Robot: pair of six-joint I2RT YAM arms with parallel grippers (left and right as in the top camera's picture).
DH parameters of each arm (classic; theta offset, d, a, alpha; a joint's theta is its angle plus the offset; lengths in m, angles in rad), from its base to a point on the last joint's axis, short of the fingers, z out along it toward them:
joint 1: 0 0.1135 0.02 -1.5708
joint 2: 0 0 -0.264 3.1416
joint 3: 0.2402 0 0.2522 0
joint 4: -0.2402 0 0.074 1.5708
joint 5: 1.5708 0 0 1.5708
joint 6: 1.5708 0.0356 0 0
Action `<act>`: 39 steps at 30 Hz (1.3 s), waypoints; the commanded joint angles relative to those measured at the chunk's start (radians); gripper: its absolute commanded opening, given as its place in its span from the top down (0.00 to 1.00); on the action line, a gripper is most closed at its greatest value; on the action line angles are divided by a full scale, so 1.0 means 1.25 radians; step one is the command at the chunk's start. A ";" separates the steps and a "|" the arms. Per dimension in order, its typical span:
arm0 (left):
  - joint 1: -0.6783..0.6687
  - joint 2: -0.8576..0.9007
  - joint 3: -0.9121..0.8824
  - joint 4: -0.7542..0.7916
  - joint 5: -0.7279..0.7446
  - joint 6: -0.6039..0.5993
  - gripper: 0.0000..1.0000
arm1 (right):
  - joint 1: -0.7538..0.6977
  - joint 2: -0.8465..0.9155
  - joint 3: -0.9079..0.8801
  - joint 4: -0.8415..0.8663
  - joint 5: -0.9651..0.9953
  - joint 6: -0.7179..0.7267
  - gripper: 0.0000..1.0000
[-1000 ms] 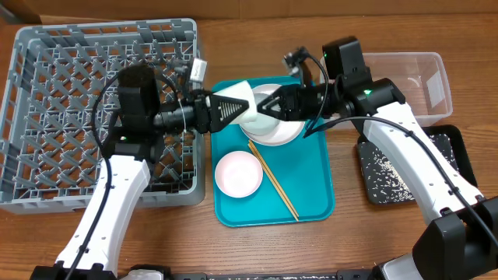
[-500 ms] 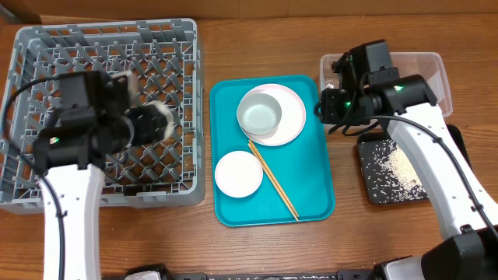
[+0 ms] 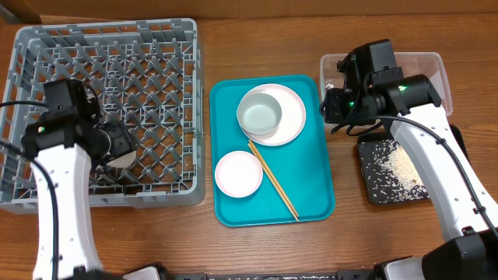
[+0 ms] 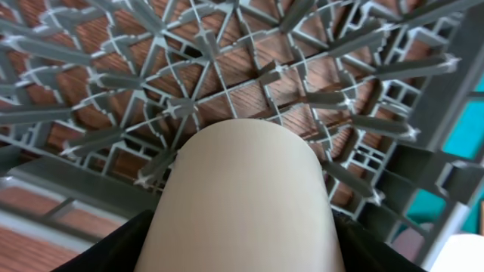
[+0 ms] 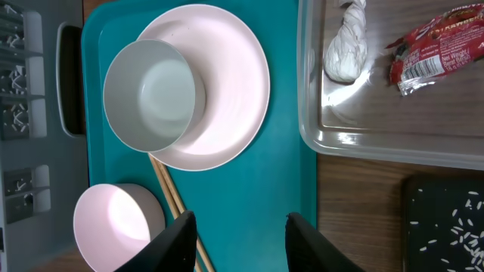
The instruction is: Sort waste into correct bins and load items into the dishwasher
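I see L gripper (image 3: 118, 152) clamped on cup (image 4: 242, 181), above rack (image 3: 109, 29), front half. R gripper (image 5: 238, 242) open, empty, over teal tray (image 5: 287, 189) holding plate (image 5: 234, 83), green bowl (image 5: 155, 94), pink bowl (image 5: 113, 227), chopsticks (image 5: 170, 196). Wrapper (image 5: 435, 45), tissue (image 5: 346, 49) in tub (image 5: 378, 140); rice (image 5: 461, 227) in black tray (image 5: 423, 204).

Bright, even light; glare on the clear tub (image 5: 336, 106)

Wooden table (image 3: 350, 225) under grey rack (image 3: 109, 29), teal tray (image 3: 311, 187), clear tub (image 3: 428, 82), black tray (image 3: 381, 187).
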 commanded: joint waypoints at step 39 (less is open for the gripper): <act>0.000 0.143 -0.014 0.108 -0.007 -0.011 0.74 | -0.003 -0.017 0.023 -0.007 0.006 -0.005 0.59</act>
